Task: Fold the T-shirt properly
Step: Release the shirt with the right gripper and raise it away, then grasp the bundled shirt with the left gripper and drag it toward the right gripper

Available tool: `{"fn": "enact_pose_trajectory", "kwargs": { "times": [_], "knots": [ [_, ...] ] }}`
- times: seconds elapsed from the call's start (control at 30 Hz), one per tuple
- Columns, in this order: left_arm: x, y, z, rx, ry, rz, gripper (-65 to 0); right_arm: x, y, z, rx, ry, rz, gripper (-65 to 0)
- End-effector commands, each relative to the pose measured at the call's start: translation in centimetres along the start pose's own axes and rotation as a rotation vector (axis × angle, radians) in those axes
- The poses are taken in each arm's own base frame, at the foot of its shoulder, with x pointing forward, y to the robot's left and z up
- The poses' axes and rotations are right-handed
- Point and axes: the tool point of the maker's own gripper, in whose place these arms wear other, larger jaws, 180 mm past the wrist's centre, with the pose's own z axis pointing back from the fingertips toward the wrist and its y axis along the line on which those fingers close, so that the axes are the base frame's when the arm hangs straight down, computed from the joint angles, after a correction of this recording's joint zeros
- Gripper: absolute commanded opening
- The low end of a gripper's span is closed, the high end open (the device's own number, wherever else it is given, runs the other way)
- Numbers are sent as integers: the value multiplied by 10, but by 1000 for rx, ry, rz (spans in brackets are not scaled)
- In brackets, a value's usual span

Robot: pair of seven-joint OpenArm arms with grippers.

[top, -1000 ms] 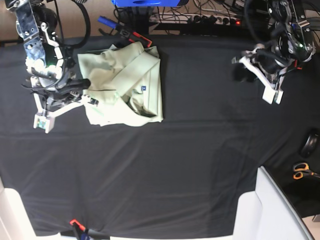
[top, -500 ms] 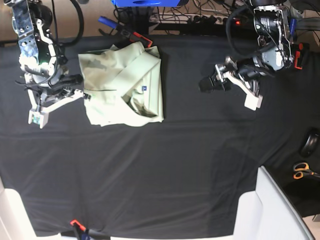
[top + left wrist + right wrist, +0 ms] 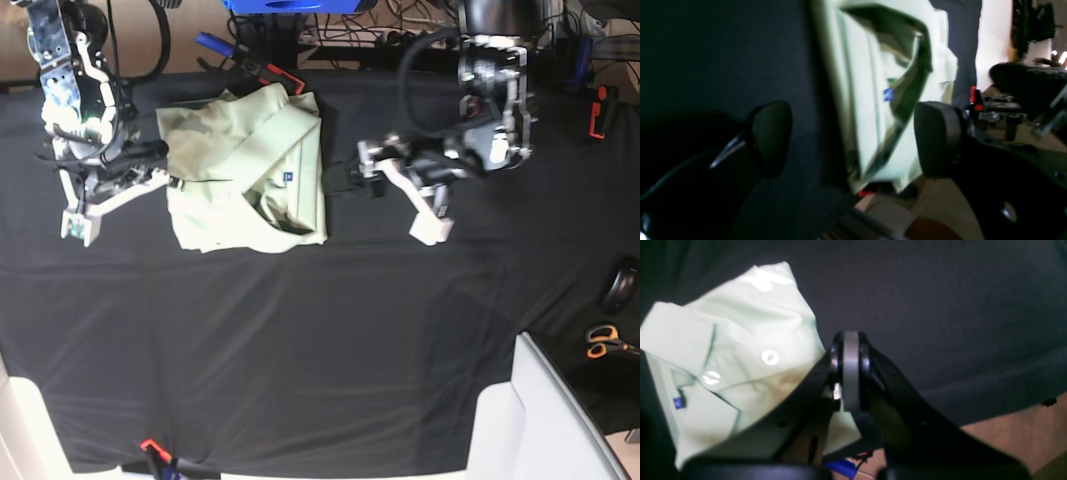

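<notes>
Black cloth table covering point(image 3: 330, 330), folded T-shirt point(image 3: 250, 170) at its far left.

From the base view, the left gripper point(image 3: 345, 180) has swung in from the right and now sits just beside the shirt's right edge; the right gripper point(image 3: 170, 182) hovers above the left edge. The left wrist view shows its pads point(image 3: 770, 136) spread, nothing held. In the right wrist view the jaws look pressed together, empty. A finishing fold seems likely next.

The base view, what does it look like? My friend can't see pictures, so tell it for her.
A pale green T-shirt, loosely folded, lies on a black cloth-covered table. The left tool reaches in beside one edge of the shirt; the right tool sits at the opposite edge. Scissors lie far off at the side.
</notes>
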Motion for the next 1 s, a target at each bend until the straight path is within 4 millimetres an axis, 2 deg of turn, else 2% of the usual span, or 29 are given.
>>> {"fn": "enact_pose_trajectory", "kwargs": {
  "times": [0.0,0.2,0.27,0.47,0.7,0.83,0.97],
  "knots": [
    [4,0,-1,4,-4,-5,-91,12,-2,2,-4,-45,6,-650],
    [-26,8,-26,54,92,18,-91,7,-4,3,-9,-36,8,-650],
    [-30,6,-31,59,106,18,-91,7,-3,3,-7,-35,10,-650],
    [-35,-2,-39,54,118,13,-91,7,-3,3,-5,-36,8,-650],
    [-41,-23,-56,14,191,-72,-91,2,-4,4,-8,-27,10,-650],
    [-46,-24,-68,3,246,-73,-91,-2,-5,4,-10,-18,12,-650],
    [-42,-21,-74,2,260,-65,-92,-3,-6,5,-12,-16,11,-650]
  ]
}}
